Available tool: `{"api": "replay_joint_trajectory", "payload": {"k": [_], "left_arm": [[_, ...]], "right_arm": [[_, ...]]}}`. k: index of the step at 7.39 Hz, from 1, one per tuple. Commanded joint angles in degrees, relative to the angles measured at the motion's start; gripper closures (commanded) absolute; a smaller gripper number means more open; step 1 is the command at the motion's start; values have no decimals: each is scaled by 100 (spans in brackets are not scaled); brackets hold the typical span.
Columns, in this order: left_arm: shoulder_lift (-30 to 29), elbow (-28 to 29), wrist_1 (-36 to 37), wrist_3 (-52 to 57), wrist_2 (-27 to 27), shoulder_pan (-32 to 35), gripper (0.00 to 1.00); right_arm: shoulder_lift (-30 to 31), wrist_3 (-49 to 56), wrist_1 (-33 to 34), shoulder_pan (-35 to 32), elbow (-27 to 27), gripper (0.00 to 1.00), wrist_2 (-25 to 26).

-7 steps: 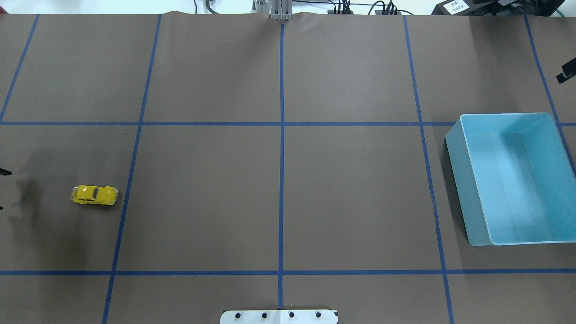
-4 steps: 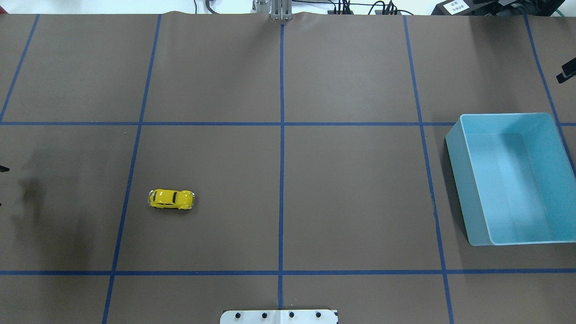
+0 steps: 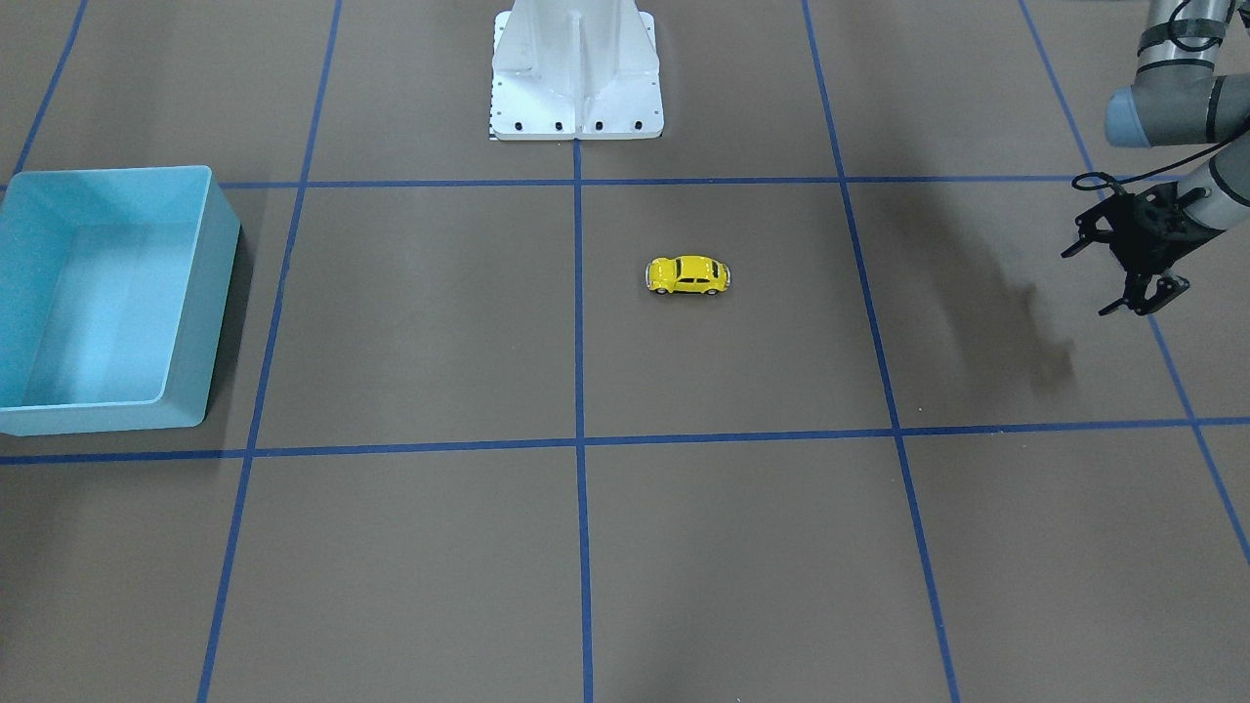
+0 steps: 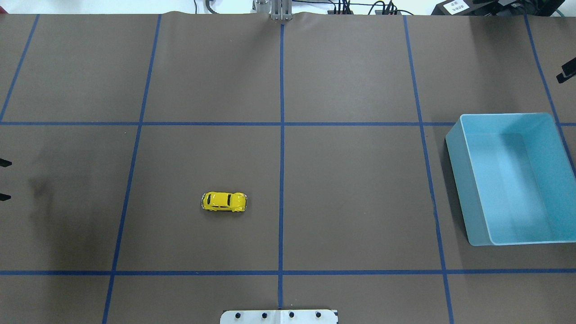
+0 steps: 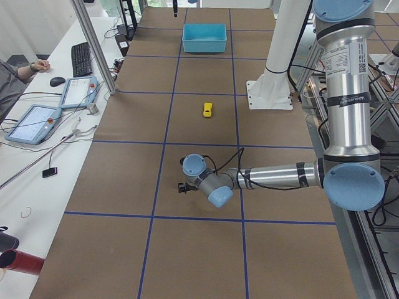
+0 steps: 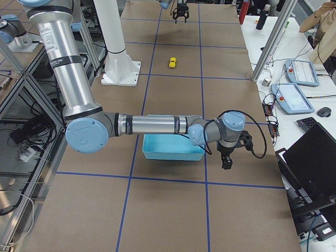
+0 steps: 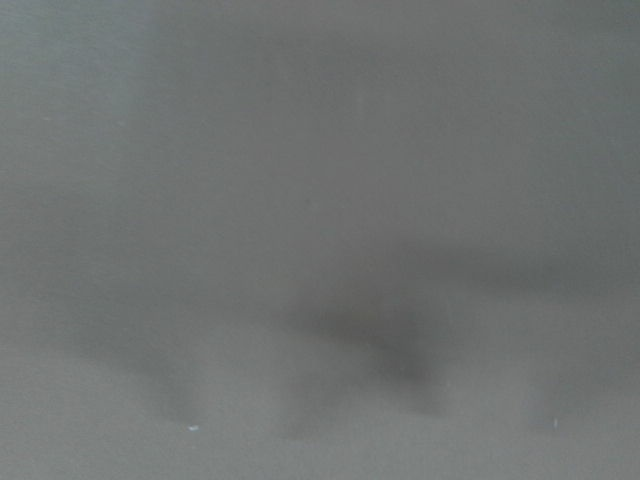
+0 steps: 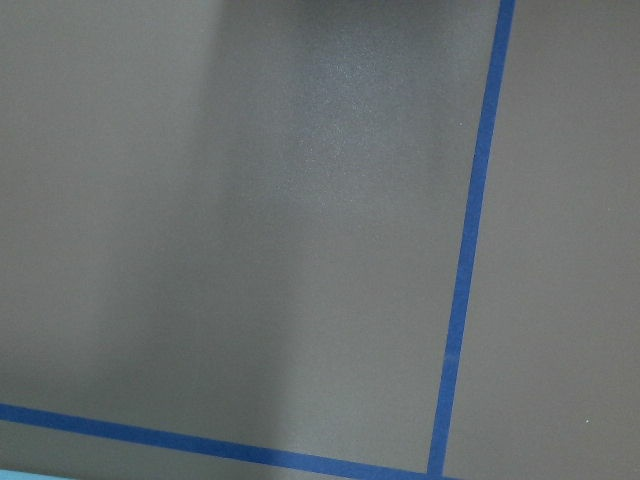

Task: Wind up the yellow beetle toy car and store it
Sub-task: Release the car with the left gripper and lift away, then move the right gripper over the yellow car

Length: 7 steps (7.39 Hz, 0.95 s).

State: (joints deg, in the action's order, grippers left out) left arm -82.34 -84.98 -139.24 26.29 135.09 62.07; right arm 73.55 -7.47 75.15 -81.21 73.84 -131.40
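The yellow beetle toy car (image 4: pixel 223 201) stands free on its wheels on the brown table, just left of the centre blue line; it also shows in the front view (image 3: pixel 687 275) and small in both side views (image 5: pixel 207 109) (image 6: pixel 172 62). My left gripper (image 3: pixel 1099 278) hovers open and empty far off toward the table's left end, with only its fingertips (image 4: pixel 4 163) at the overhead view's edge. My right gripper (image 6: pixel 228 157) hangs beyond the blue bin (image 4: pixel 456 189), and it is open. Both wrist views show only table.
The blue bin (image 3: pixel 220 312) is empty and sits at the right end of the table. The robot's white base (image 3: pixel 576 68) stands at the middle of the near edge. Blue tape lines grid the brown surface. Tablets and a keyboard lie beyond the far edge (image 5: pixel 78 90).
The car has rolled rightward on its own, from the far-left cell across a blue line to near the table's centre. The left fingertips have shifted slightly at the view's edge.
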Motion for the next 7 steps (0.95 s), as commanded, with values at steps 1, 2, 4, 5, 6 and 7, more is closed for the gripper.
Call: {"api": "replay_joint_trajectory", "payload": {"k": [1, 2, 4, 5, 6, 7], "left_arm": [[-150, -228, 464, -1252, -26, -28, 0], [-220, -421, 816, -1745, -235, -28, 0], [-334, -677, 1187, -3306, -579, -11, 0], [-344, -695, 1223, -4028, -624, -11, 0], [-326, -721, 1250, -4783, -650, 24, 0], [-317, -904, 1589, -5269, -650, 51, 0]], "right_arm": [[1, 0, 0, 0, 17, 0, 0], [1, 0, 0, 0, 43, 0, 0], [-8, -9, 0, 0, 209, 0, 9], [-16, -9, 0, 9, 280, 0, 61], [-8, -17, 0, 96, 437, 0, 70], [-77, -18, 0, 245, 508, 0, 96]]}}
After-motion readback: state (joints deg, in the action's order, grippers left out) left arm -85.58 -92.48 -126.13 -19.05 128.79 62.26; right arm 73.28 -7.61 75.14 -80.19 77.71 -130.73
